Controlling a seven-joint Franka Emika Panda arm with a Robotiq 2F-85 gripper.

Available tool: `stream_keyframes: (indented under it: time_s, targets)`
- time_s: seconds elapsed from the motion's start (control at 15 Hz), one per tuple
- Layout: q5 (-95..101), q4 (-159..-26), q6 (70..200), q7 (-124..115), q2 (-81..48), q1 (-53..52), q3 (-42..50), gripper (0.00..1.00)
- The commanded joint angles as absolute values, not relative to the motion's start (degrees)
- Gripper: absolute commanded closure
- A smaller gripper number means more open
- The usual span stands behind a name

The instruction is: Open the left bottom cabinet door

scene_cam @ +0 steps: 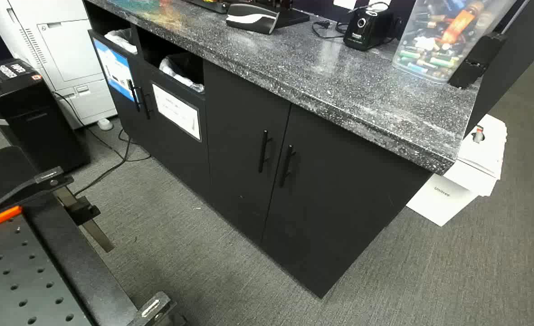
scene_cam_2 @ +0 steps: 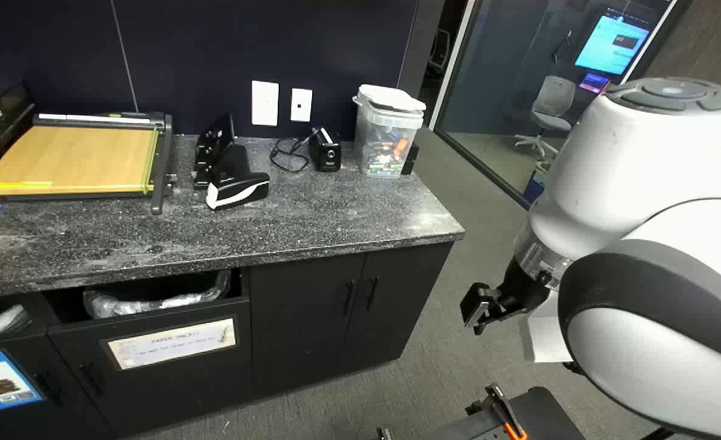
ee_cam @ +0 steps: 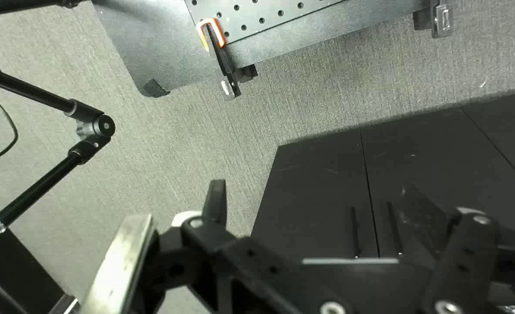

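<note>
A battery tub (scene_cam_2: 390,143) stands near the countertop's (scene_cam_2: 348,214) back corner, the gripper (scene_cam_2: 481,313), fingers (ee_cam: 216,205) apart, over carpet (scene_cam_2: 434,366) clear of its edges.

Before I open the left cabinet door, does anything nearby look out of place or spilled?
No spill shows, and the left door sits shut. Two small oddities: a pale scrap on the carpet near it, like dropped litter, and a loose black cable trailing near the white machine, a possible snag.
</note>
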State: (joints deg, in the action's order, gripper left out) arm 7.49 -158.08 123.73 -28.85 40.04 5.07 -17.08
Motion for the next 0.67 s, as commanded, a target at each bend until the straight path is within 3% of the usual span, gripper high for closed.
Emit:
stream_keyframes:
  time_s: [0.0,0.47,0.6]
  targets:
    - [8.11,-157.97,123.50,-29.30,39.91,4.28,-16.28,0.00]
    - [8.11,-157.96,123.50,-29.30,39.91,4.28,-16.28,0.00]
    - [8.68,-154.70,126.95,-29.89,34.55,5.84,-16.39,0.00]
